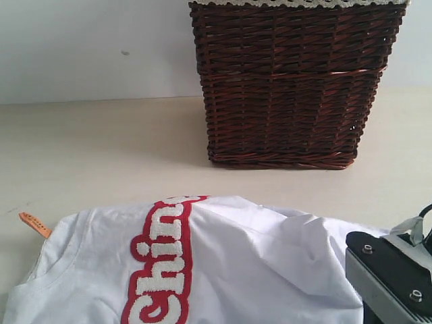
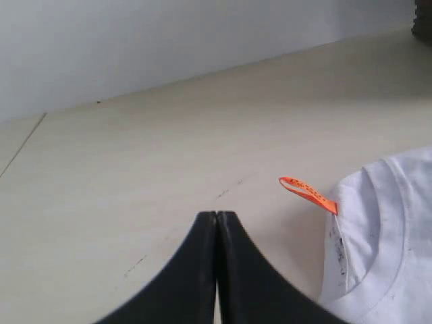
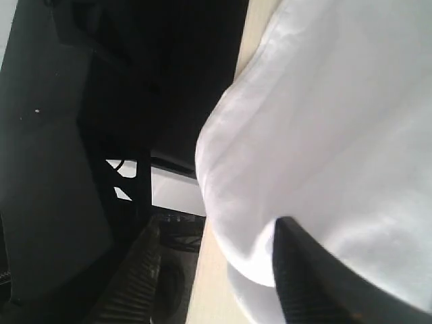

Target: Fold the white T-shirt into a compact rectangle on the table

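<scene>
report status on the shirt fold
Left end effector shut, empty, beside white T-shirt. Right end effector open at its edge. Shirt rumpled, not yet compact. Wicker basket behind, apart.

There is one white T-shirt [image 1: 256,270] and one pale surface [image 1: 101,148]. The shirt bears one red patch [image 1: 162,277] and one orange neck tag [image 1: 34,224]. Four fuzzy white letters [image 1: 165,228] read clearly on the patch: C, h, i, n. Those at the fold cannot be counted. There is one dark brown wicker basket [image 1: 290,88]. There are two hands, the left hand [image 2: 217,219] and the right hand [image 3: 216,226], each with two black fingers [image 2: 192,270]. Two bolt heads [image 1: 368,249] show on one dark arm housing [image 1: 388,273].
</scene>
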Controlling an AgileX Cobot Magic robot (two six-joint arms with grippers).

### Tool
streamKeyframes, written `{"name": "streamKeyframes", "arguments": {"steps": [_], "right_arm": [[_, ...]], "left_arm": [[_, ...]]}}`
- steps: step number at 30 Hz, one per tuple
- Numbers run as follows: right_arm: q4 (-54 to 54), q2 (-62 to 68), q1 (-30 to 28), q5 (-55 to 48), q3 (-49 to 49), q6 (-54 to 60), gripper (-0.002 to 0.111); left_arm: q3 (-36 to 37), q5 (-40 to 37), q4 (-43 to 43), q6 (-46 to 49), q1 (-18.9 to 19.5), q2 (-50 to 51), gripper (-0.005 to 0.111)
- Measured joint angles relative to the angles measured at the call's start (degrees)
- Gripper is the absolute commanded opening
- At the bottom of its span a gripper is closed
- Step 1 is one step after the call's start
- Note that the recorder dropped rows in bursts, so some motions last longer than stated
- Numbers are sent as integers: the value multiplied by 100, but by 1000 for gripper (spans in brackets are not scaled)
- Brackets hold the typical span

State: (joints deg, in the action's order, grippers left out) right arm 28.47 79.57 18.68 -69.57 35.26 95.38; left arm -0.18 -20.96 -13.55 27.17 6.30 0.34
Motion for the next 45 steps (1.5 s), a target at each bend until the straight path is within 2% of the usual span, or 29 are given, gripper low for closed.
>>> {"name": "streamKeyframes", "arguments": {"steps": [6, 9, 14, 20, 27, 31, 33, 35, 36, 42, 45], "right_arm": [[38, -526, 0, 53, 374, -195, 55], [38, -912, -177, 838, 615, -563, 55], [-274, -629, -1139, 2398, 694, -1080, 55], [-427, 729, -2448, 2534, 718, -1521, 54], [-160, 1551, -3103, 2502, 722, -1587, 52], [-83, 1986, -3286, 2955, 731, -1610, 51], [-83, 2212, -3313, 2989, 731, -1610, 44], [-55, 2310, -3326, 2975, 770, -1610, 18], [-28, 2326, -3330, 3021, 798, -1610, 1], [50, 2361, -3330, 3840, 809, -1610, 0], [12, 2409, -3330, 4959, 928, -1610, 0]], "left_arm": [[0, 0, 0, 0, 0, 0, 0], [0, 0, 0, 0, 0, 0, 0], [0, 0, 0, 0, 0, 0, 0], [0, 0, 0, 0, 0, 0, 0], [0, 0, 0, 0, 0, 0, 0], [0, 0, 0, 0, 0, 0, 0], [0, 0, 0, 0, 0, 0, 0], [0, 0, 0, 0, 0, 0, 0], [0, 0, 0, 0, 0, 0, 0], [0, 0, 0, 0, 0, 0, 0], [0, 0, 0, 0, 0, 0, 0]]}}
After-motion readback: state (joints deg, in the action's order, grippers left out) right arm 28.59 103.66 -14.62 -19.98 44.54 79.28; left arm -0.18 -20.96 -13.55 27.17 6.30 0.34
